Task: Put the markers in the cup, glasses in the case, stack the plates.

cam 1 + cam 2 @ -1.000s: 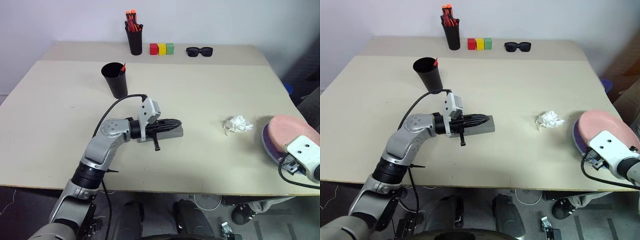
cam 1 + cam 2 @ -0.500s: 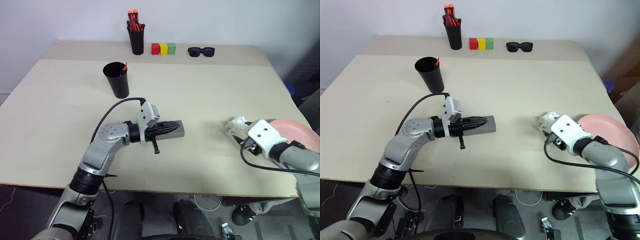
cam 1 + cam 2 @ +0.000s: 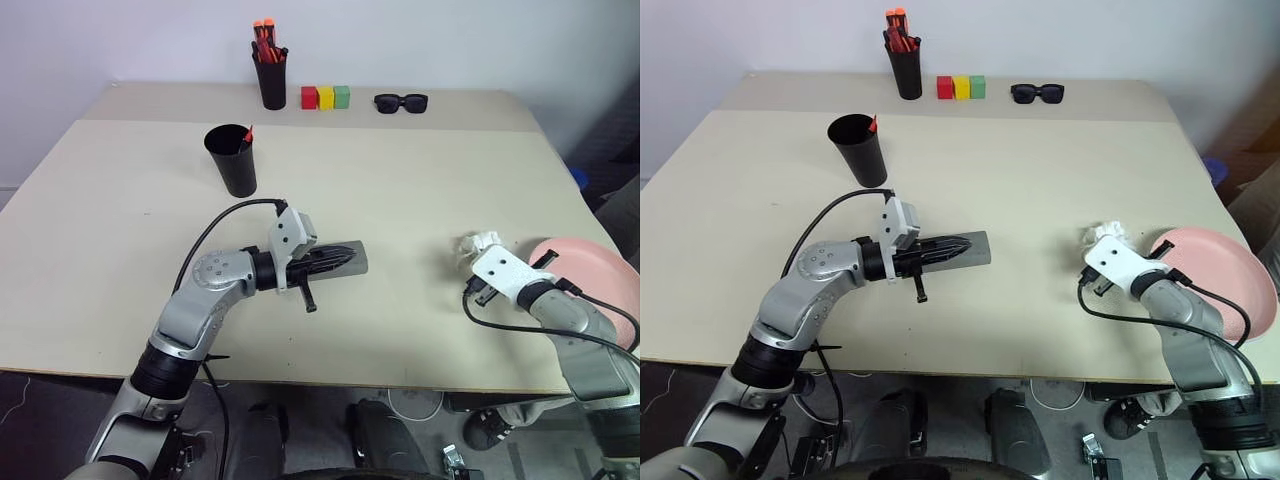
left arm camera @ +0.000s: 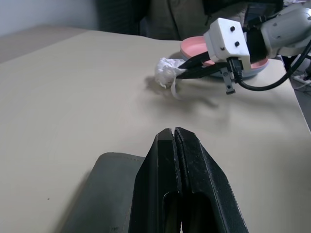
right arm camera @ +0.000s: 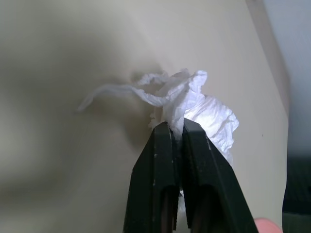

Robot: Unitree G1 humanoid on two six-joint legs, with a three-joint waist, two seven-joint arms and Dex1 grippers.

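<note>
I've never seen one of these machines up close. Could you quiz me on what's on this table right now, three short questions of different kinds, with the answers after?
1. True or false: the right tool is shut on the crumpled white tissue.
2. Which thing lies under the left tool? A) the black sunglasses B) the grey case C) the black cup
3. Fill in: the pink plate sits near the table's ____ edge, on the robot's own side.

Key
1. True: its two black fingers are pinched together on the tissue.
2. B: the shut left tool rests over the closed case.
3. Right.
</note>
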